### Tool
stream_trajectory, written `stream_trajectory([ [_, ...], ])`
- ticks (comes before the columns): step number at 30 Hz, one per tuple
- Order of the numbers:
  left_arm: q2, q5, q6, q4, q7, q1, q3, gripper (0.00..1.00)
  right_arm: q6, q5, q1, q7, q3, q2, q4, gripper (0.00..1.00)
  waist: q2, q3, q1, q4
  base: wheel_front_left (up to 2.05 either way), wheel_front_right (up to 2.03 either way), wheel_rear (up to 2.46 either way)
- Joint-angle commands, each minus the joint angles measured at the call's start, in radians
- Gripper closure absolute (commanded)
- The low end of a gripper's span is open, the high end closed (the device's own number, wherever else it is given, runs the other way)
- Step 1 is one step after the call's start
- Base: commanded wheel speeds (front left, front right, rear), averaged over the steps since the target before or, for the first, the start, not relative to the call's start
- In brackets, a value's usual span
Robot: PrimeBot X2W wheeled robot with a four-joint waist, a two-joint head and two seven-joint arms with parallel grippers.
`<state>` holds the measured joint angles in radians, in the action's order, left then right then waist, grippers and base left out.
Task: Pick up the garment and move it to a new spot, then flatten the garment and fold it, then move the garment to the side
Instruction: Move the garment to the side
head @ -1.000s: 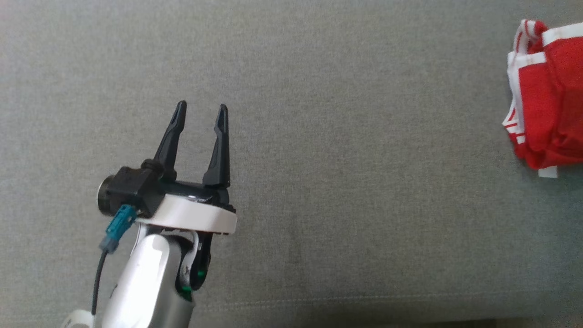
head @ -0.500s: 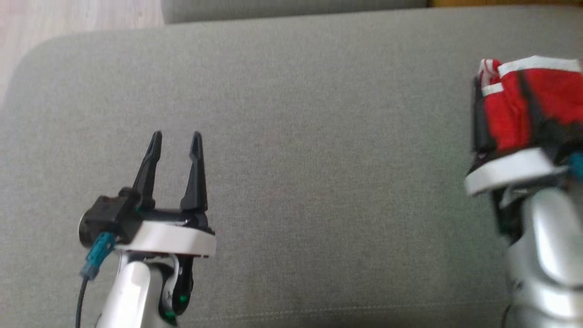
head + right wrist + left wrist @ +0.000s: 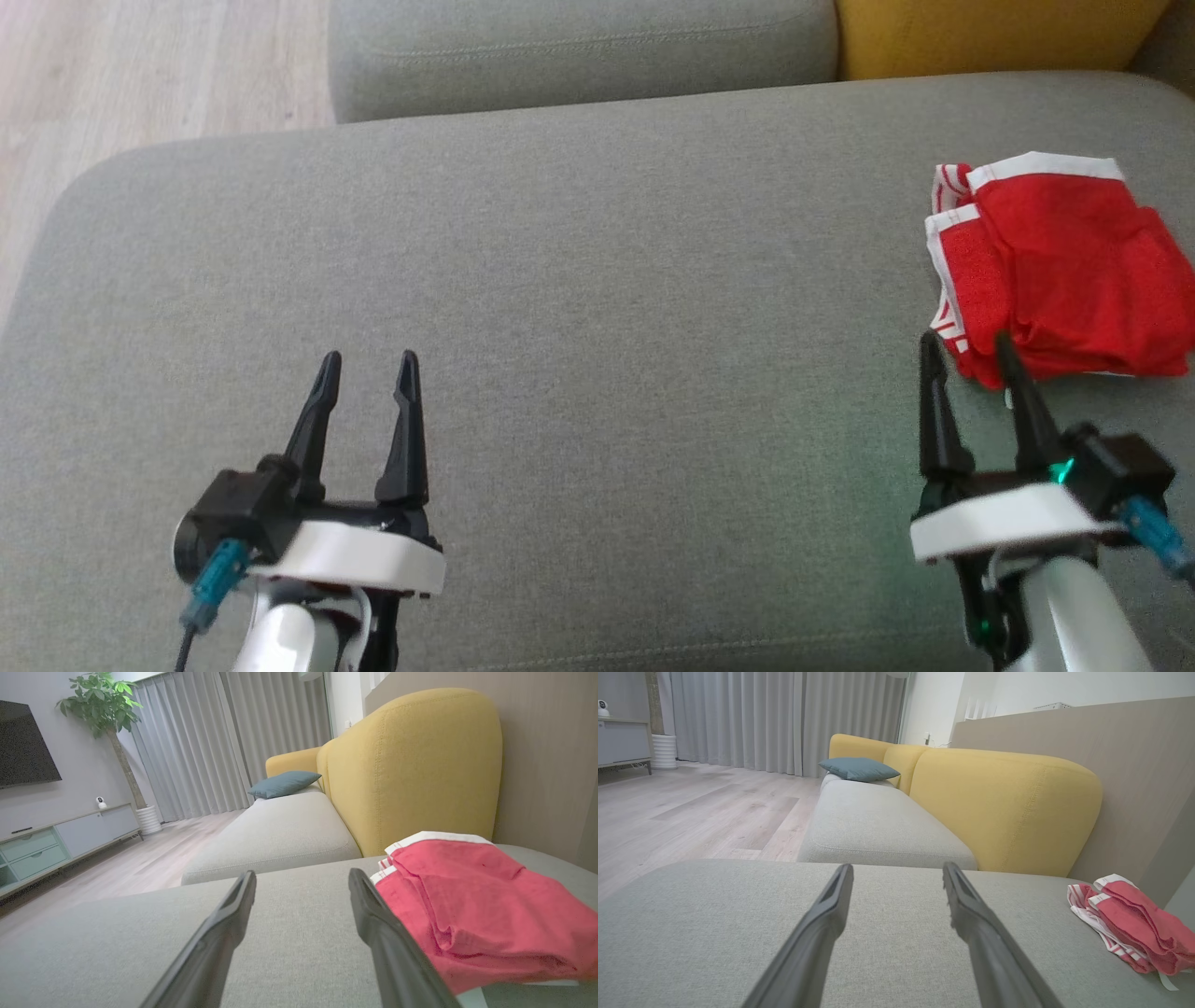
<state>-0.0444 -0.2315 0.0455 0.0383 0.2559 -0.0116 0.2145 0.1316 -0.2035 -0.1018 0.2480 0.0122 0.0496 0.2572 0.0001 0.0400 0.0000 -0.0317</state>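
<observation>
While the left claw (image 3: 370, 359) and right claw (image 3: 964, 342) gape, the garment (image 3: 1074, 261) lies beside the latter.

Soft, even daylight in all three views, with no hard shadows and no glare.

In the head view the grey sofa cushion (image 3: 597, 327) is evenly lit and its weave reads sharp at the centre. The red garment (image 3: 1064, 271) throws only a thin, soft shadow along its near edge. The right gripper (image 3: 963, 341) looks slightly smeared, and a green lamp (image 3: 1060, 471) on it tints the fabric beside it (a faint glow, nothing more). The left gripper (image 3: 370, 359) is crisper. In both wrist views light comes through the pale curtains (image 3: 784, 718) at the back. The fingers (image 3: 819, 933) close to the lens are out of focus, and upright lines lean near the frame edges.
</observation>
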Motion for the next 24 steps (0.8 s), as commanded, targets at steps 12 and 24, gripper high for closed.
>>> stream_trajectory([
  [12, -0.006, 0.011, 0.021, -0.049, 0.006, -0.016, -0.021, 0.00, -0.001, 0.026, 0.023, 0.013, 0.010, 0.001, -0.080, 0.00, -0.0001, -0.002, 0.0000, -0.001, 0.00, 0.00, 0.00],
  [24, -0.006, 0.006, 0.030, -0.022, 0.006, -0.002, -0.027, 0.00, -0.001, 0.028, 0.019, 0.014, 0.038, 0.001, -0.094, 0.00, -0.0001, 0.001, 0.0000, 0.005, 0.00, 0.00, 0.00],
])
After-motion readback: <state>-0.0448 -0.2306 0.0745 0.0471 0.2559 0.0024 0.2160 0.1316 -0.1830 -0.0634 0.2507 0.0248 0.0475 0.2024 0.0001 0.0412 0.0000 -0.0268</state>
